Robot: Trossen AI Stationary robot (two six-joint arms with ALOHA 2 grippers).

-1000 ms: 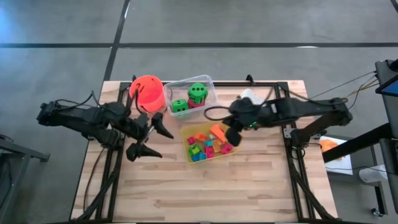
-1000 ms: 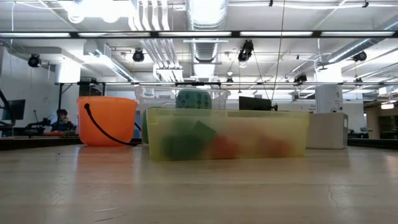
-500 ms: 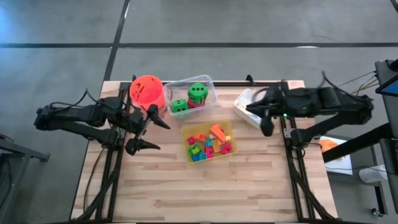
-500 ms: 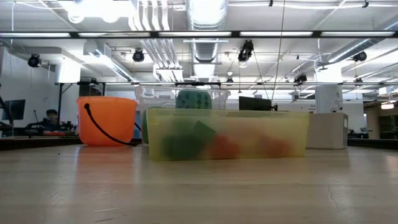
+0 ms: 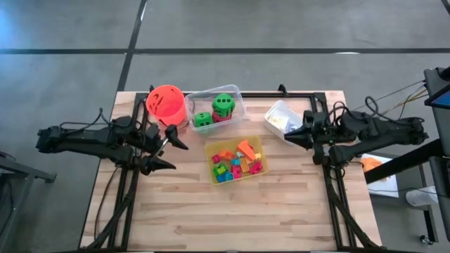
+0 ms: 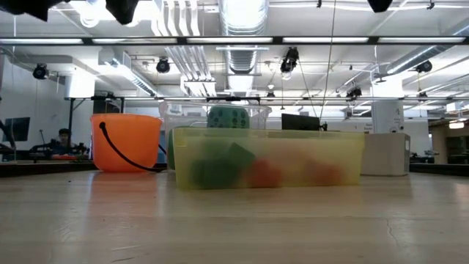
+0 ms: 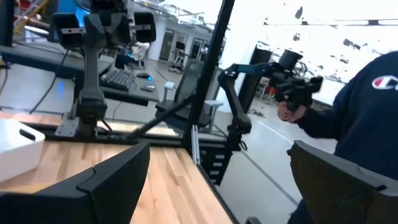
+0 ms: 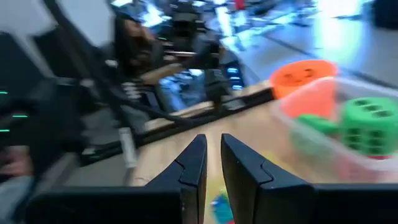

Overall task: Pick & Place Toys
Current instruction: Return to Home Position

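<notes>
Along the left edge of the wooden table (image 5: 281, 211) I read the left arm stretched out high. Its left gripper (image 5: 178, 155) sits over the boards near the orange plastic bucket (image 5: 166, 103), with fingers spread wide and empty. Along the right edge the right arm lies folded. Its right gripper (image 5: 290, 138) is just beside the white tray (image 5: 280, 116) near the far right corner, fingers drawn almost together and holding nothing.

The small bright plastic blocks (image 5: 234, 163) lie in the translucent yellow tray (image 5: 208, 149) at mid-table. The green dotted dice (image 5: 223, 104) sit in the clear tray (image 5: 238, 91) at the far edge.

Only the high view shows both arms whole. The low view gives me the yellow tray's wall, with the blocks as blurred colours behind it, and a person (image 6: 64, 138) far back in the room. The left wrist view alone shows a dark blue sleeve (image 7: 364, 106) beyond the table. The right wrist view alone shows the narrow gap between the right gripper's fingers.
</notes>
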